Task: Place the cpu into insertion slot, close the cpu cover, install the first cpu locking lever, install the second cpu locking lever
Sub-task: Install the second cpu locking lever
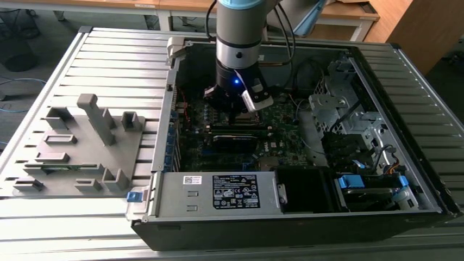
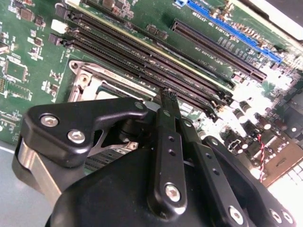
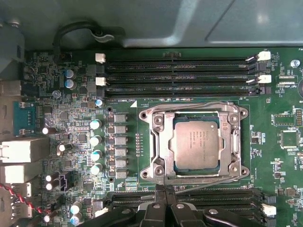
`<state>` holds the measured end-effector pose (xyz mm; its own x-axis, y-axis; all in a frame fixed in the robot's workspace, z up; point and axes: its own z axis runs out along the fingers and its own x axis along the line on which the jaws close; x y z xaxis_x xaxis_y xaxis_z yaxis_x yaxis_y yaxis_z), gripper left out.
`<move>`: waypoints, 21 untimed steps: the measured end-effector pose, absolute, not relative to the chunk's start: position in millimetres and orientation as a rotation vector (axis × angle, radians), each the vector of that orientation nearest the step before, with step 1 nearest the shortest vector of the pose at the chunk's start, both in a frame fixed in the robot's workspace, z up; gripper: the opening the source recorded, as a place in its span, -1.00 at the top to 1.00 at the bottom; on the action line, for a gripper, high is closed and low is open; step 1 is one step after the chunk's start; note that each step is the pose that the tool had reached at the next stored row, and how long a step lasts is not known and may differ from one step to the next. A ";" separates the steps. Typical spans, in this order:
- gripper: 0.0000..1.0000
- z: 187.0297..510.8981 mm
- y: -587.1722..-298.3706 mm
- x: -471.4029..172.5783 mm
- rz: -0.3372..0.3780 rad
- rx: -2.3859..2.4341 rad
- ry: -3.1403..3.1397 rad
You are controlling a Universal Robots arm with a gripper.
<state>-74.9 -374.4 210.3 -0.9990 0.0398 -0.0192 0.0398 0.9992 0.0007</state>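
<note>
Cpu (image 3: 196, 143) seated in the insertion slot (image 3: 161, 124) under the closed cpu cover (image 3: 161, 146) in the first wrist view, gripper (image 2: 165, 94) jaws pressed together above the socket edge in the second wrist view, arm inside the computer case (image 1: 406, 179) in the exterior view

The cpu (image 3: 196, 143) top is dull grey metal; the cpu cover (image 3: 160, 142) shiny silver.

We see an open computer case (image 1: 406, 179) lying on a ribbed metal surface (image 1: 87, 228). Inside it, the green circuit board (image 3: 71, 94) carries long black memory slots (image 3: 180, 75), a row of capped capacitors (image 3: 96, 146) and a blue slot (image 2: 227, 28). A grey fixture tray (image 1: 80, 147) rests on the surface at the exterior view's left, just beside the case. A labelled power supply (image 1: 232, 191) sits along the case's near wall.
</note>
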 end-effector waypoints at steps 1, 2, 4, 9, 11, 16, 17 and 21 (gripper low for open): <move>0.79 210.2 -374.6 -75.1 0.008 0.062 3.122; 0.79 210.3 -374.8 -75.4 0.016 0.062 3.122; 0.79 209.9 -375.2 -75.6 0.028 0.062 3.122; 0.79 207.7 -376.9 -76.2 0.064 0.063 3.122; 0.79 207.3 -377.4 -76.3 0.075 0.063 3.122; 0.79 207.1 -381.6 -76.6 0.116 0.063 3.121; 0.79 207.1 -382.7 -76.8 0.122 0.063 3.121; 0.79 207.1 -386.8 -78.6 0.134 0.063 3.119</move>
<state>-78.6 -386.8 207.1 -0.9990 0.0414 -0.0173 0.0398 0.9955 0.0859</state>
